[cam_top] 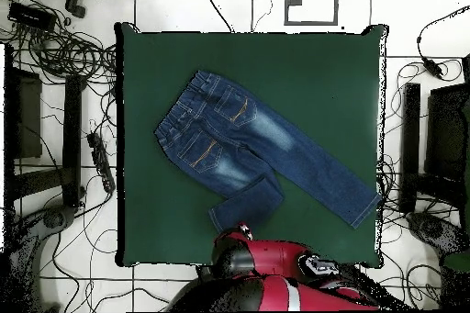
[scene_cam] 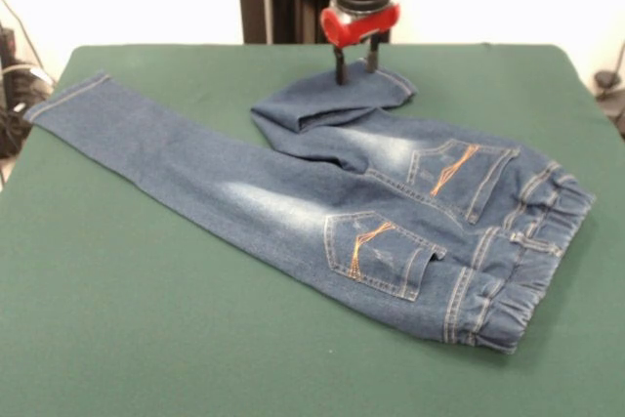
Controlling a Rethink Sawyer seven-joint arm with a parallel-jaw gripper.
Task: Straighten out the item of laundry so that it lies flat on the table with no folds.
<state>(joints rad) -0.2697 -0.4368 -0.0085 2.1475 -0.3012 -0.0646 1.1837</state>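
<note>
Jeans [scene_cam: 322, 197] lie mid-worktop [scene_cam: 146, 339], one leg stretched flat to the left, the other doubled back on itself at the far side. Claw [scene_cam: 356, 63] is released, prongs parted over that folded cuff, arm hanging straight down from above. Best move, I'd judge: pinch only the top layer at the hem, then drag outward to unfold.

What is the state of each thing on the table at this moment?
jeans: back side up, one leg stretched out flat, the other leg folded back on itself.
folded leg: doubled over, its cuff end lies beside the end effector.
end effector: open, its two fingers point down at the folded leg's cuff.
table: green top, the jeans lie on it.
</note>
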